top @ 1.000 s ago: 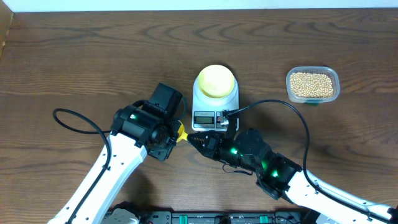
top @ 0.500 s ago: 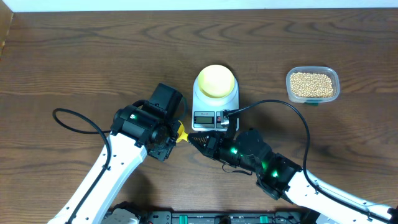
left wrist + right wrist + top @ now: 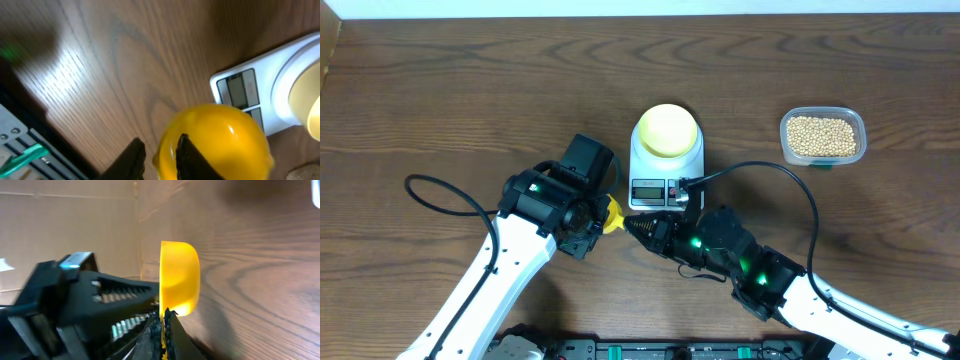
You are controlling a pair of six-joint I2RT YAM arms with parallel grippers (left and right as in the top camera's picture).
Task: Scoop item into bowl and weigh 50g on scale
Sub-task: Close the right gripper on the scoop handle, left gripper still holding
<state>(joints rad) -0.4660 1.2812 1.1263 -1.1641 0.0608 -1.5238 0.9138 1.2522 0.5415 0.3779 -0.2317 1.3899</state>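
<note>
Two robot arms meet over a dark wooden table, just in front of a white scale. A pale-yellow bowl sits on the scale and looks empty. The beans are all in a clear tub at the right of the table, well apart from both arms.

Between the arms is a bright yellow scoop, just beside the scale's front left corner. The right gripper has its jaws pressed together on a thin yellow strip, which I take to be the scoop's handle. The left gripper has its two dark fingers standing a little apart with the scoop's rim in the gap. I cannot tell whether they are pinching it.

This looks like a handover of the scoop, with no scooping begun.

- **One holder at a time:** one arm should have a firm hold on the handle before the other lets go. The release should be straight back, so the scoop is not twisted.
- **Clearance:** the scoop should stay clear of the scale, because a knock could shift the bowl or upset the reading.
- **Which arm carries:** the tub is on the right, so the right arm is better placed to carry the scoop there. It should keep the scoop's cup level on the way.
</note>
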